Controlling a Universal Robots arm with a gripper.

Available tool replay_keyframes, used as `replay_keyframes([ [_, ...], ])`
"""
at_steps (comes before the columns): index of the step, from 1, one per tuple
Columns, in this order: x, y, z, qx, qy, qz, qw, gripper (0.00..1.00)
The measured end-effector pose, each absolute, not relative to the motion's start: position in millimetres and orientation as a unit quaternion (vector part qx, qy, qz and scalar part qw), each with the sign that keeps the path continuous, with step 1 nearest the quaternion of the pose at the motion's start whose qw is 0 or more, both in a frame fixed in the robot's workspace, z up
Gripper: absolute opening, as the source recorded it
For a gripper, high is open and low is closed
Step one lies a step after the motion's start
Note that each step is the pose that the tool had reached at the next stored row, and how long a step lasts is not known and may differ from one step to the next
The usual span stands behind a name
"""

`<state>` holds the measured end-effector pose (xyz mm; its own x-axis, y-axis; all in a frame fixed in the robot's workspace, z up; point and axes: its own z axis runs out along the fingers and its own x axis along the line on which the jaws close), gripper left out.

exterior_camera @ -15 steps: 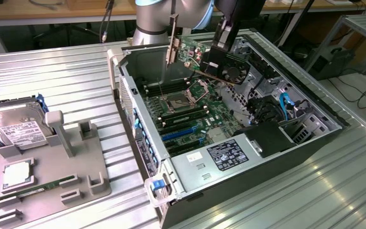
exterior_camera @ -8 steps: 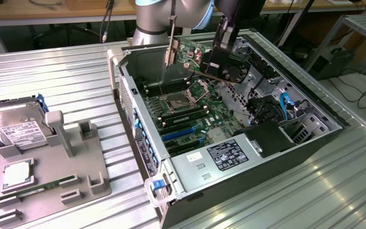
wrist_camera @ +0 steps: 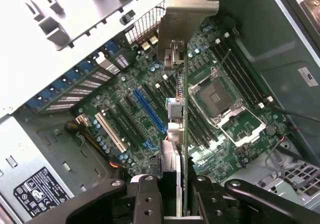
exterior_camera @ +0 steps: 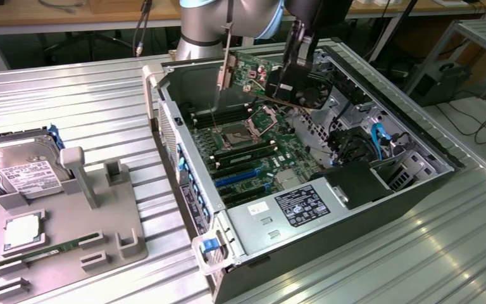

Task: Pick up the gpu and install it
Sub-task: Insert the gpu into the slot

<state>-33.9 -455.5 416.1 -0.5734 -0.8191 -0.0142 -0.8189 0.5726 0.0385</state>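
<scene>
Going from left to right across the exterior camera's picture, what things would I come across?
hard drive → gpu, held by the gripper above the open computer case → blue cable inside the case

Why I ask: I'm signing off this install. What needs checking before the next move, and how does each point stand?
1. Grip: the black fingers clamp the dark green expansion card with its pale metal bracket: ok.
2. Card clear of the board: it hangs above the green motherboard inside the open black computer case, not seated: ok.
3. Long blue slot free of other cards: ok.
4. Card edge lined up with that slot: cannot tell.
5. Bracket matched to a rear opening of the case: cannot tell.
</scene>
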Motion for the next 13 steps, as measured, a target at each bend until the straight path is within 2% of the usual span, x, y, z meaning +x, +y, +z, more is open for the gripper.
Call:
replay_keyframes([
  [13, -33.9, -455.5, 416.1, 0.522, -0.853, -0.02, 0.004, 0.28],
])
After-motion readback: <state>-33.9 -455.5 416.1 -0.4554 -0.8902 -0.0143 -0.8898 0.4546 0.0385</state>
